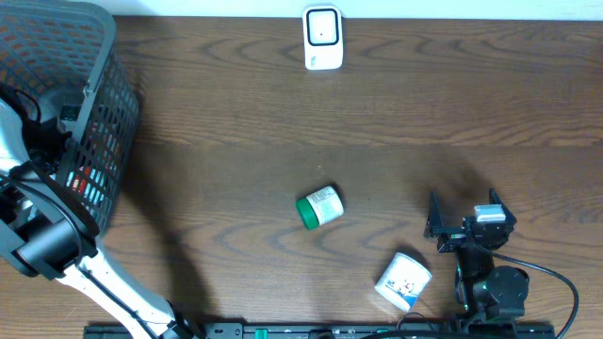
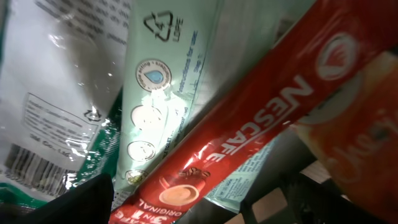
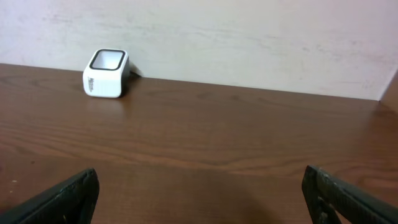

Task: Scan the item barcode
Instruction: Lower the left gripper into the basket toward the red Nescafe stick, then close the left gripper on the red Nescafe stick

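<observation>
The left gripper (image 2: 199, 190) is down in the black basket (image 1: 104, 113) at 10 o'clock, with its fingers wide apart. The red coffee stick (image 2: 261, 130) lies between them, on top of a pale green packet (image 2: 168, 74) and beside an orange packet (image 2: 357, 143).

The right gripper (image 3: 202, 202) hovers at 4 o'clock, fingers wide apart, holding nothing. The white scanner (image 1: 321, 38) sits at 12 o'clock by the far edge. Open table (image 1: 236, 141) stretches from it to the green-lid jar (image 1: 319, 206) in the middle. A white tub (image 1: 404, 281) sits at 5 o'clock — near the front edge.
</observation>
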Controlling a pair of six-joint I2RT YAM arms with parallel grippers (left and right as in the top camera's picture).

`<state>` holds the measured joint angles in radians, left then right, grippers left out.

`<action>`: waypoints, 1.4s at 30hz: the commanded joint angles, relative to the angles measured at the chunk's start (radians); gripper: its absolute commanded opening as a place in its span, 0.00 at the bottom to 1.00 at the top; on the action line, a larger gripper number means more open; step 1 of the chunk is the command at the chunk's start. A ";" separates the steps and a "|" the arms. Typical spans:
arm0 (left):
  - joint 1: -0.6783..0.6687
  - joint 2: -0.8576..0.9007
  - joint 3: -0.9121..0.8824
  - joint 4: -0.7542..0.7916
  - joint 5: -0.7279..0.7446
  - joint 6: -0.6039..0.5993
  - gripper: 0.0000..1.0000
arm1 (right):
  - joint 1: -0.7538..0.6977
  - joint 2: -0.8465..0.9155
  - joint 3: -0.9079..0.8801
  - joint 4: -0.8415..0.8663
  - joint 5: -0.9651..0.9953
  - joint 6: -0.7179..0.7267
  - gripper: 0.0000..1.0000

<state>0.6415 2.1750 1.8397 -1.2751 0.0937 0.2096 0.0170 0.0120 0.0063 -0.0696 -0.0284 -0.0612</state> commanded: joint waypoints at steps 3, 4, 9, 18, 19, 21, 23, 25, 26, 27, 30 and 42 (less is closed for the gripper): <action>0.006 0.006 -0.063 0.024 -0.032 -0.006 0.89 | 0.003 -0.005 -0.001 -0.003 0.005 0.011 0.99; 0.006 0.006 -0.077 0.035 -0.032 -0.006 0.89 | 0.003 -0.005 -0.001 -0.003 0.005 0.012 0.99; 0.006 0.006 -0.130 0.095 -0.030 -0.013 0.89 | 0.003 -0.005 -0.001 -0.003 0.005 0.012 0.99; 0.006 0.006 -0.059 0.063 -0.031 -0.061 0.41 | 0.003 -0.005 -0.001 -0.003 0.005 0.011 0.99; 0.006 0.005 -0.036 0.048 -0.031 -0.069 0.40 | 0.003 -0.005 -0.001 -0.003 0.005 0.012 0.99; 0.006 0.005 0.020 0.014 -0.031 -0.078 0.40 | 0.003 -0.005 -0.001 -0.003 0.005 0.011 0.99; 0.006 0.005 0.079 -0.019 -0.030 -0.085 0.40 | 0.003 -0.005 -0.001 -0.003 0.005 0.012 0.99; 0.006 0.001 0.121 -0.040 -0.031 -0.085 0.38 | 0.003 -0.005 -0.001 -0.003 0.005 0.011 0.99; 0.006 -0.002 0.138 -0.048 -0.031 -0.085 0.32 | 0.003 -0.005 -0.001 -0.003 0.005 0.012 0.99; 0.006 -0.003 0.149 -0.052 -0.031 -0.085 0.24 | 0.003 -0.005 -0.001 -0.003 0.005 0.011 0.99; 0.006 -0.006 0.154 -0.052 -0.031 -0.085 0.11 | 0.003 -0.005 -0.001 -0.003 0.005 0.012 0.99; 0.006 -0.006 0.142 -0.048 -0.031 -0.100 0.53 | 0.003 -0.005 -0.001 -0.003 0.005 0.012 0.99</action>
<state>0.6437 2.1757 1.9770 -1.3197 0.0643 0.1265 0.0170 0.0120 0.0063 -0.0696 -0.0284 -0.0612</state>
